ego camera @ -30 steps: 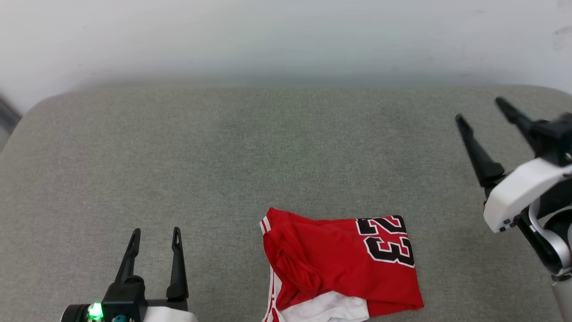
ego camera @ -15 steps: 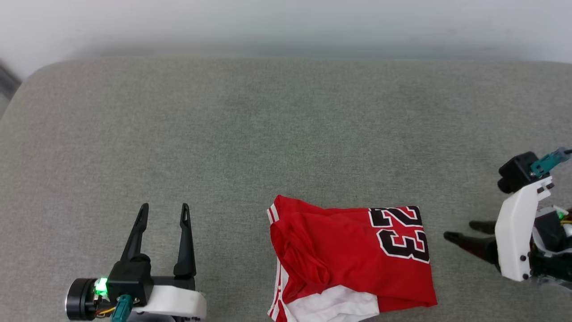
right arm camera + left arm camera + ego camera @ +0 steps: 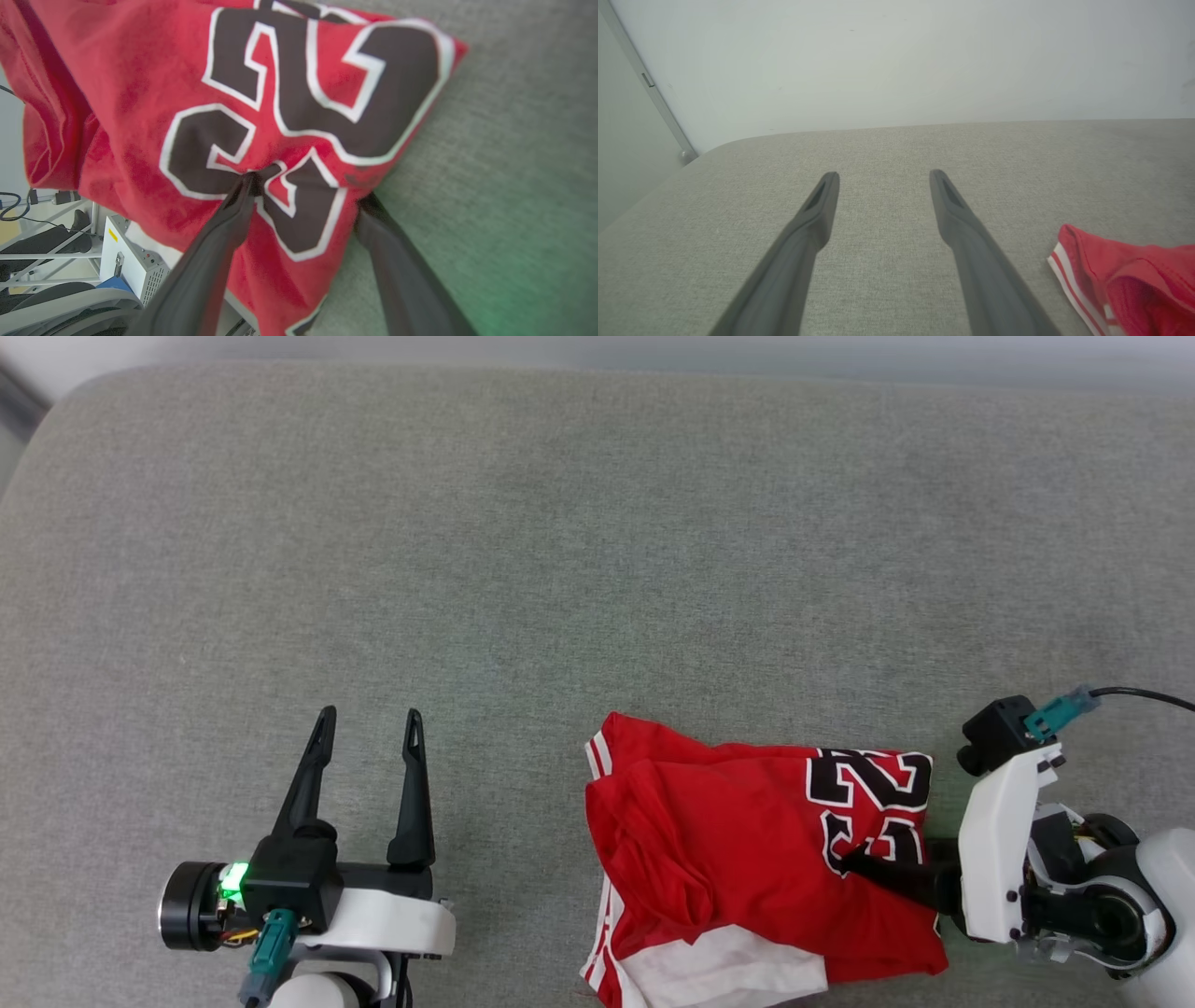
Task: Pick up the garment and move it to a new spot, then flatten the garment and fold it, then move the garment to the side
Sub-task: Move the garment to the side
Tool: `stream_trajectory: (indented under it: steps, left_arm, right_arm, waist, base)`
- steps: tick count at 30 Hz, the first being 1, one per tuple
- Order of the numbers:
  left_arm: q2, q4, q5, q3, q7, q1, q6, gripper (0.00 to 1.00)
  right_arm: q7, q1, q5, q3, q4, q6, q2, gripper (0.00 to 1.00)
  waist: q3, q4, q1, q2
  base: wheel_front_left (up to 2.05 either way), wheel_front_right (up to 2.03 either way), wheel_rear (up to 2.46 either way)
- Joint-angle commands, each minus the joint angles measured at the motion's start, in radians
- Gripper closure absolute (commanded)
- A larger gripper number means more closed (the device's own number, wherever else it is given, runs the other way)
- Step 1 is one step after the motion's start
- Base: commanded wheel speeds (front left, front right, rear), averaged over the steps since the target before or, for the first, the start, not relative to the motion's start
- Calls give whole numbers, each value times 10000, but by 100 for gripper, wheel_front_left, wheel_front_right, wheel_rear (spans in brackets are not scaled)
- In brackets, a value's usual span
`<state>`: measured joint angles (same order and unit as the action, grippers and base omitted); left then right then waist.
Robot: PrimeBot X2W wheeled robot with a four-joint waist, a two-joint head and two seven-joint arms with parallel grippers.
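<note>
In the head view, the right gripper (image 3: 878, 873) has come down from its raised, spread pose of a second ago. Half a second back its fingers pointed at the garment (image 3: 728, 840) from just beside it. Now one dark finger lies over the black number on the edge nearest that gripper. The picture has also slid as a whole, so the camera has tilted and the garment has not moved. We judge that a grasp is about to close, ready for a carry. The left gripper (image 3: 368, 716) rests with its fingers well apart and nothing between them, the garment off to its right.

In the left wrist view, the left gripper (image 3: 884, 176) points across the bare grey cloth table (image 3: 1017, 154) towards a pale wall (image 3: 878, 56). A striped corner of the garment (image 3: 1125, 275) lies to its right.

In the right wrist view, the right gripper (image 3: 306, 191) is fully open and astride the garment's (image 3: 140, 93) edge. One finger is on top and the other at or under the hem, not yet pinching. The table (image 3: 514, 140) spreads to its right. To its lower left, past the table's edge, we see a white box (image 3: 131, 261) and cables.
</note>
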<state>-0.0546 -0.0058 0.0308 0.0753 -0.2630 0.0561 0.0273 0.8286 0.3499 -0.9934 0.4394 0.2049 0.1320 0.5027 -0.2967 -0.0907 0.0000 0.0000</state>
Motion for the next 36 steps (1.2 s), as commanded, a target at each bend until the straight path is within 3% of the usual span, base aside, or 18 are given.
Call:
stream_trajectory:
  steps: [1, 3, 4, 5, 15, 16, 23, 29, 33, 36]
  left_arm:
    - [14, 12, 25, 24, -20, 166, 16, 0]
    - [22, 47, 42, 52, -20, 217, 40, 0]
    - [24, 64, 52, 57, -20, 246, 55, 0]
    - [28, 68, 56, 62, -22, 268, 62, 0]
    - [32, 192, 32, -269, -22, -332, 173, 0]
    - [31, 116, 38, -341, -22, -519, 163, 0]
    - [29, -160, 55, -685, -22, -792, 263, 0]
    - [-35, -369, -77, -780, -22, -532, 198, 0]
    - [-155, -498, -126, -858, -20, -303, 122, 0]
    - [-291, -656, -220, -939, -20, -173, 100, 0]
  right_arm:
    - [58, -404, 142, 590, 536, -26, -337, 0]
    - [-169, -403, 296, 1022, 700, -27, -387, 0]
    - [-371, -365, 270, 1099, 785, -29, -441, 53]
    - [-520, -270, 252, 1219, 805, -29, -451, 100]
    - [-2334, 1247, 549, 1782, -418, -23, 1033, 100]
    - [-2551, 1576, 711, 1993, -997, -18, 1602, 100]
    - [-2368, 2354, 1034, 2086, -2082, -20, 2922, 100]
    - [-2382, 2341, 1158, 1303, -1855, -20, 3988, 100]
    - [-2389, 2315, 1478, 670, -1236, -21, 4345, 100]
    - [-2356, 2587, 1961, 284, -612, -20, 4230, 100]
  waist:
    - [-133, -125, 0, 0]
    - [-180, -174, 0, 0]
    - [-187, -188, 0, 0]
    - [-179, -200, 0, 0]
    - [763, 337, 0, 0]
    - [1002, 687, 0, 0]
    - [845, 2117, 0, 0]
    - [164, 3017, 0, 0]
    - [-376, 3374, 0, 0]
    - [-832, 3596, 0, 0]
  base:
    - [0, 0, 0]
    - [0, 0, 0]
    - [0, 0, 0]
    - [0, 0, 0]
    - [0, 0, 0]
    - [0, 0, 0]
    - [0, 0, 0]
    - [0, 0, 0]
    - [0, 0, 0]
    - [0, 0, 0]
